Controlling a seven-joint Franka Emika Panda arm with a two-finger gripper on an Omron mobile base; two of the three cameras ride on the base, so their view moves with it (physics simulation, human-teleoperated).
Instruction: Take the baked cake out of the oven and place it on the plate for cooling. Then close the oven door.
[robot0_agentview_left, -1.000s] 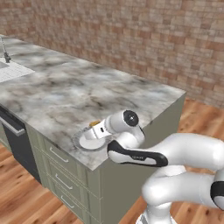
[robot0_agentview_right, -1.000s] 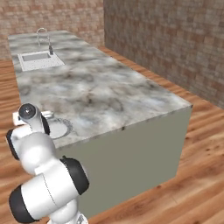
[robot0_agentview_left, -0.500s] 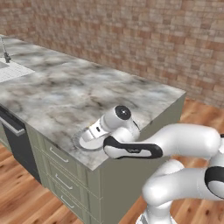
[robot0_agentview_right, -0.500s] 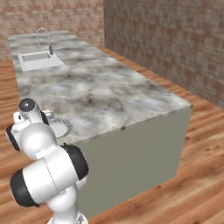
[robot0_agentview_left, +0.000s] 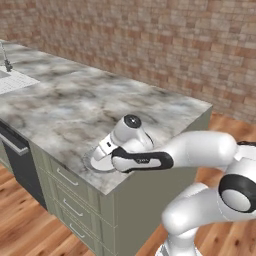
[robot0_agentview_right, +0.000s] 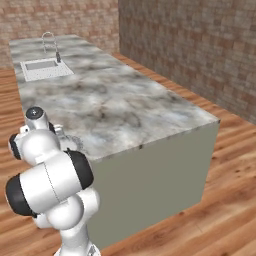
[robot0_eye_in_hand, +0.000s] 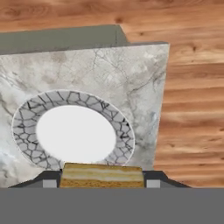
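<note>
While arm has swung further left since a sec ago, gripper (robot0_eye_in_hand: 102, 181) grips cake (robot0_eye_in_hand: 101, 176) over plate (robot0_eye_in_hand: 26, 127), near counter (robot0_eye_in_hand: 131, 74) corner edge; floor beyond.

A long marble-topped island (robot0_agentview_left: 75, 105) runs from the left edge toward centre, grey-green drawers (robot0_agentview_left: 70, 210) below. Brick walls (robot0_agentview_left: 150, 45) fill the top. A sink (robot0_agentview_right: 42, 69) with faucet (robot0_agentview_right: 50, 42) sits upper left. Wood-plank floor (robot0_agentview_right: 220, 160) lies lower right.
</note>
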